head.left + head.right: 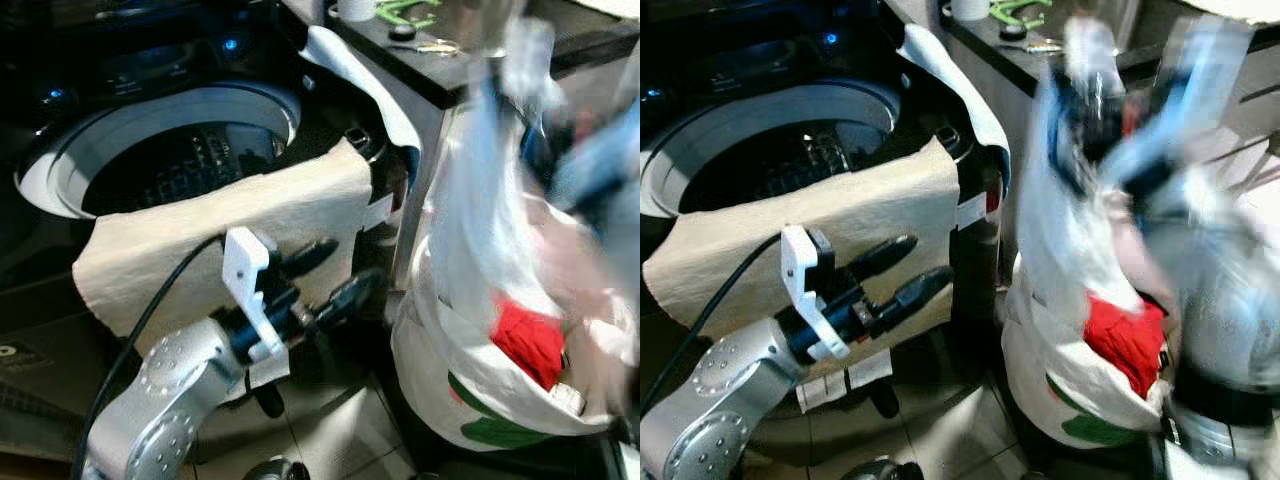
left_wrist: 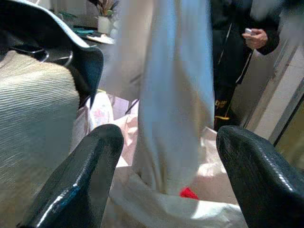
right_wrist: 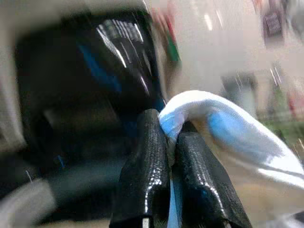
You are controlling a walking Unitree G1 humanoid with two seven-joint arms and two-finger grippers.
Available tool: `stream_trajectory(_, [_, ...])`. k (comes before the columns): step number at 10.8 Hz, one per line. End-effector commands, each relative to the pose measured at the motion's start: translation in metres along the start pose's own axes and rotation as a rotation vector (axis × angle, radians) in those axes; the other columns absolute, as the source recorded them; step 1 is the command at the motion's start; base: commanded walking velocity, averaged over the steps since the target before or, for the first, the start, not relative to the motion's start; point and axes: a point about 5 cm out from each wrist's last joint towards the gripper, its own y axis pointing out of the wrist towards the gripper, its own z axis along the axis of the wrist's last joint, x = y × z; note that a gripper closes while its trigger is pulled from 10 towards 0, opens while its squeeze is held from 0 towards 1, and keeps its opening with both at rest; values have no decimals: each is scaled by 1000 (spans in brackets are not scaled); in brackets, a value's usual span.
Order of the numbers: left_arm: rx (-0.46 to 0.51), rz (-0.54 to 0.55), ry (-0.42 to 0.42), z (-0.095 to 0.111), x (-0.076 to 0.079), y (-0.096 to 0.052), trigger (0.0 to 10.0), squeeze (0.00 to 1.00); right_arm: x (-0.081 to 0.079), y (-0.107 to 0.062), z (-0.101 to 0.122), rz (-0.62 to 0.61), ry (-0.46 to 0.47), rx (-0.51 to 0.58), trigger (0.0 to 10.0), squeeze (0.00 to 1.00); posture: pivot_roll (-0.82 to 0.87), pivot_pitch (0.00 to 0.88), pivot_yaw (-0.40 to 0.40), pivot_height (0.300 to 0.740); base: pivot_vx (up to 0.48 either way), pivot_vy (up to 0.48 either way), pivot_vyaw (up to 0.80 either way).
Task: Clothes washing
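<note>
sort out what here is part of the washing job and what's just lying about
Job: washer; towel over its rim; laundry bag; white-blue garment pinched in the right gripper; red garment in the bag; left gripper, open.

Lying about: white cup, green thing and ring on the counter.

Black top-load washing machine (image 1: 60,300), white-grey ring round its dark drum, blue lights on the far panel. Beige ribbed towel (image 1: 200,245) draped over its near edge. White laundry bag (image 1: 480,390) on the right with a green mark low down, red garment (image 1: 528,340) inside. Pale blue-and-white cloth (image 3: 223,128), blurred, pinched in the right gripper (image 3: 171,137), glossy black fingers. Left gripper (image 1: 335,275) black, white bracket, silver arm. Dark countertop (image 1: 470,70) far right.
</note>
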Motion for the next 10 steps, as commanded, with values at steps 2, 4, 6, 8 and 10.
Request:
stream_trajectory(2, [4, -9, -1, 1, 0, 4, 10000, 0, -22, 35, 52, 138, -41, 184, 0, 0, -73, 23, 94, 740, 0, 0, 0])
stream_trajectory(4, [34, 5, -2, 5, -2, 9, 10000, 0, -37, 55, 96, 223, -7, 334, 0, 0, -72, 19, 75, 740, 0, 0, 0])
stream_trajectory(6, [137, 7, -136, 16, 2, 12, 10000, 251, -37, 59, 84, 240, -23, 265, 0, 0, -62, 17, 59, 740, 0, 0, 0])
stream_trajectory(8, [221, -34, -249, 26, 4, 7, 10000, 1000, -32, 56, 61, 227, -21, 179, 0, 0, -54, 13, 54, 740, 0, 0, 0])
stream_trajectory(10, [260, -59, -287, 33, 1, 8, 10000, 1000, -20, 49, 44, 175, -52, 115, 0, 0, -56, 7, 61, 740, 0, 0, 0])
